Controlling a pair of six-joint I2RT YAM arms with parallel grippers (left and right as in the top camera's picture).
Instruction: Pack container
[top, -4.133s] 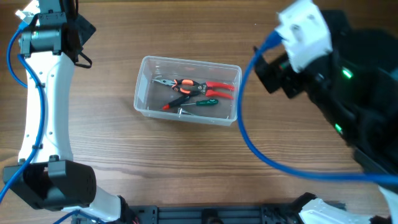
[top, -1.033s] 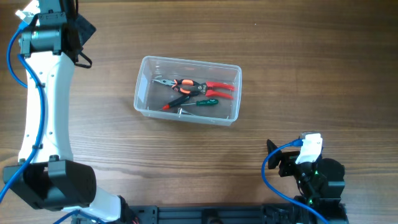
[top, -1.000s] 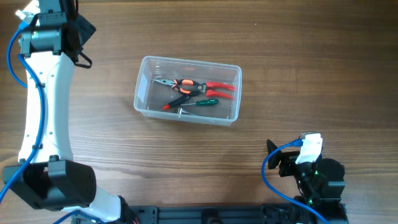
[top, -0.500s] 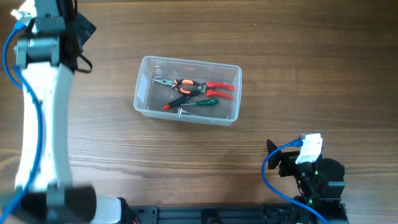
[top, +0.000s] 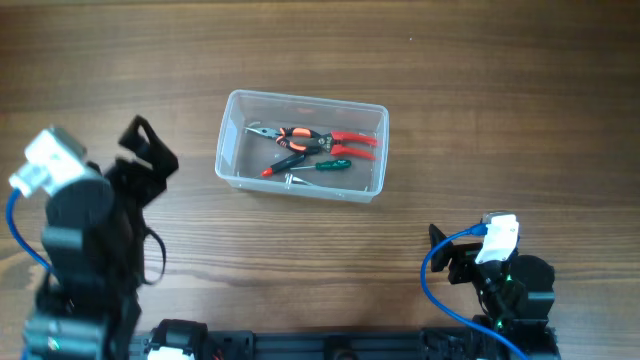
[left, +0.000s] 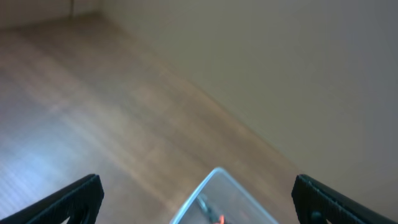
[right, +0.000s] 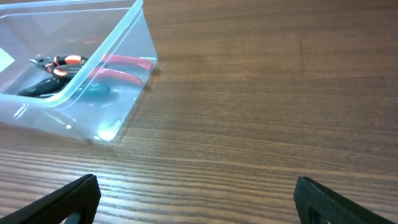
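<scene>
The clear plastic container stands at the middle of the table. Inside lie red-handled pliers, orange-and-black pliers and a green-handled screwdriver. My left gripper is open and empty, left of the container; its wrist view shows the container's corner between the spread fingers. My right gripper is open and empty near the table's front right, away from the container; in its wrist view the container is at upper left, with only bare table between the fingers.
Wooden table all round the container. A black rail runs along the table's front edge. The right gripper and wrist camera with blue cable sit at front right.
My left arm has pulled back from the far left corner towards the front; its gripper now sits left of the container. The right arm and the container have not moved in the last second.
</scene>
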